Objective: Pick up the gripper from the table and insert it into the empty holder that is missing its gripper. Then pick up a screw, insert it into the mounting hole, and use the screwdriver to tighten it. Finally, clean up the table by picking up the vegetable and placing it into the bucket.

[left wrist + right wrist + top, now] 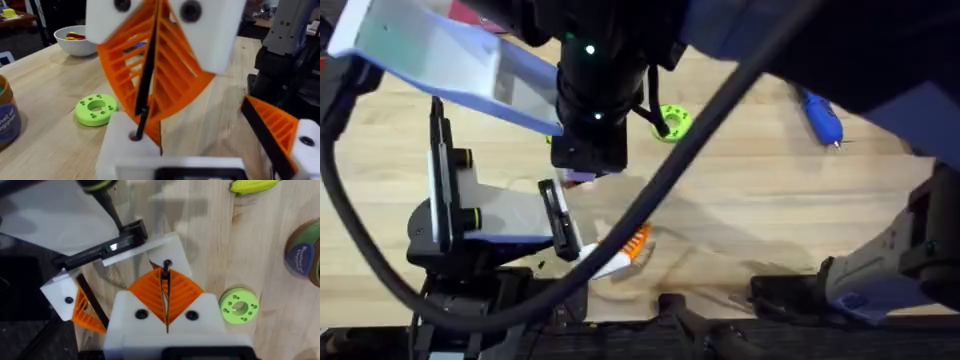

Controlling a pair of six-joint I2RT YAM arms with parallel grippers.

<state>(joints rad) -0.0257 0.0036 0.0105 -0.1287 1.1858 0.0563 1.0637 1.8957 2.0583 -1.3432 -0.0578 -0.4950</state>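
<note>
From overhead, the pale wooden desk (770, 200) is partly hidden by an arm that rises dark and blurred under the camera. The screwdriver (820, 118) lies untouched toward the far right, and a green disc (672, 122) sits near the far middle, so I judge tightening has not begun. In the left wrist view my left pincer (200, 125) stands wide. One side is the white holder (122, 150), and its partner already carries an orange pad. The right pincer (152, 100) is clamped narrow on a thin black screw (145, 85) whose tip sits at the holder's hole. I cannot tell whether the orange gripper is fully seated there. A white bowl (75, 42) stands by the desk's far edge, with dim room clutter behind it. In the right wrist view the screw is again poised over the holder. The vegetable (250, 185) lies on bare wood, well apart from the bucket (305, 255), which stands near the disc. I judge the work is at the screw step, with driving and cleanup left.
</note>
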